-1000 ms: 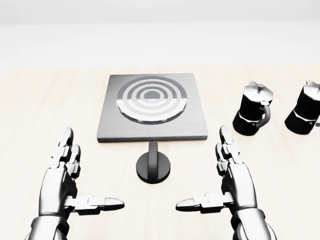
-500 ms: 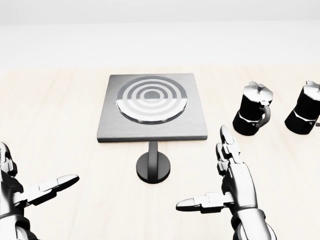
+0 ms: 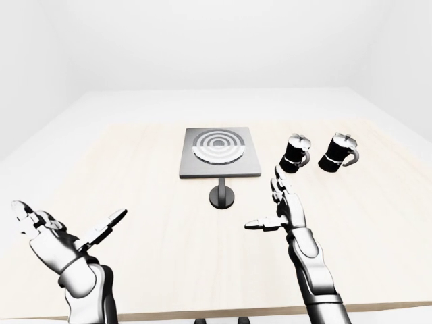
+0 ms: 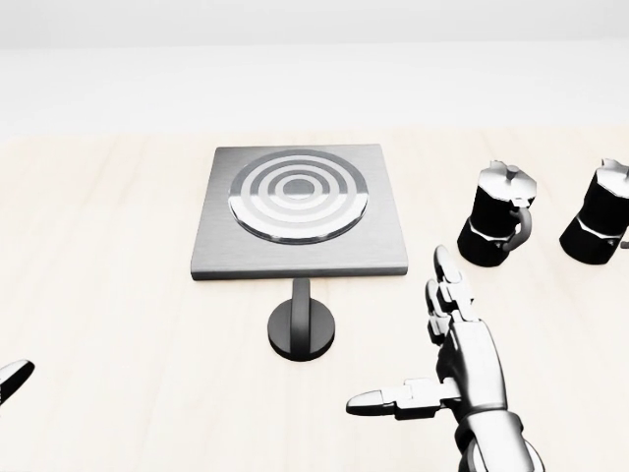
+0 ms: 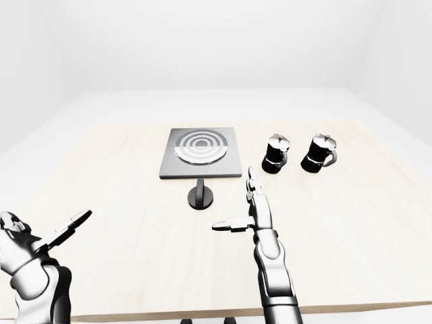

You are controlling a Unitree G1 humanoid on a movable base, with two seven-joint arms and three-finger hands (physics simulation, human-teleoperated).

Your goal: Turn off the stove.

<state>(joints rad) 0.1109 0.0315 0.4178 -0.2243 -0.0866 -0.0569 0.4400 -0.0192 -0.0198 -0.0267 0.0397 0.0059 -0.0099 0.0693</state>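
Since a second ago, your left hand [image 3: 57, 236] has swung out toward the left edge; only a fingertip of it remains in the head view, at the lower left. Your right hand [image 4: 462, 354] keeps its earlier place, and the camera has not shifted.

Item 1, nearest: left hand, low at the left of the left-eye view, palm down, fingers [image 3: 32, 214] spread, holding nothing.

Item 2: right hand, right of centre in the head view, raised with its fingers [image 4: 447, 280] straight and close together and the thumb stretched out to the left, gripping nothing. It stands just right of the knob.

Item 3: stove knob [image 4: 302, 328], a dark round disc with a short stem, on the pale wooden tabletop [image 4: 98, 246] directly below the stove's lower edge.

Item 4: stove [image 4: 300, 209], a grey square plate with a ringed circular burner, centred in the view.

Item 5: two black moka pots [image 4: 498, 227] [image 4: 598, 226], upright, side by side, well right of the stove.
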